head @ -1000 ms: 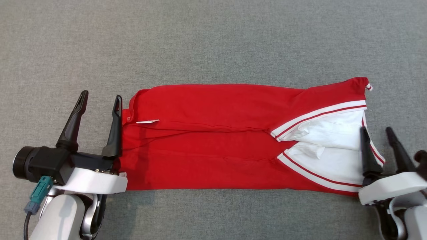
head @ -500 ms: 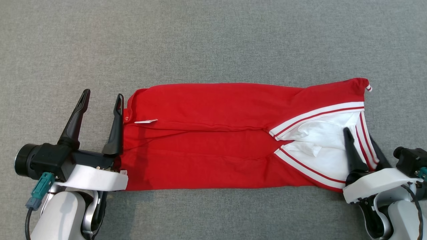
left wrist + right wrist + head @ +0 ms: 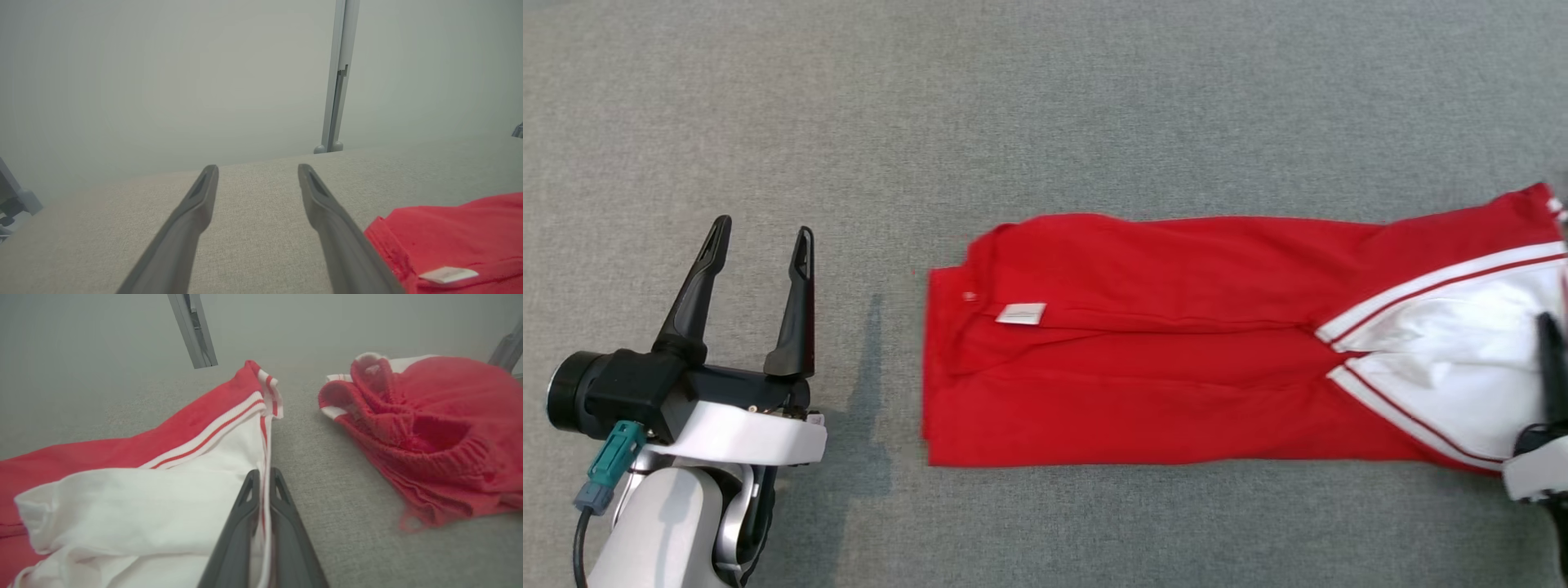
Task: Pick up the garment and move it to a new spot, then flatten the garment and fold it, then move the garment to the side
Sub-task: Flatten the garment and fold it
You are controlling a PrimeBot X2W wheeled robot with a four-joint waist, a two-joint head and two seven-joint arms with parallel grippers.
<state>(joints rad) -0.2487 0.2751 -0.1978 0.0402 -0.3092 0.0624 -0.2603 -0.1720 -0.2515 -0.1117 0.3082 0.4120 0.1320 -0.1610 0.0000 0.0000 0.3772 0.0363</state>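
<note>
The garment point(image 3: 1176, 367) is red with a white, red-striped section at its right end. It lies flat as a long band on the grey surface, a white label point(image 3: 1021, 314) near its left end. My right gripper point(image 3: 264, 473) is shut on the striped edge of the white section, and in the head view it sits at the right border point(image 3: 1550, 343). My left gripper point(image 3: 762, 230) stands open on the left, apart from the garment's left edge, with nothing between its fingers. The left wrist view shows the open left gripper point(image 3: 257, 168) with the garment's corner point(image 3: 449, 232) to its right.
A second red knitted cloth point(image 3: 429, 428) lies crumpled just right of my right gripper in the right wrist view. A pale metal post point(image 3: 337, 81) stands at the far edge of the grey surface point(image 3: 1045, 122).
My right gripper closed on the garment's striped right edge and moved right, sliding the whole garment rightward. A gap has opened between the garment's left edge and my left gripper, which stayed open.
</note>
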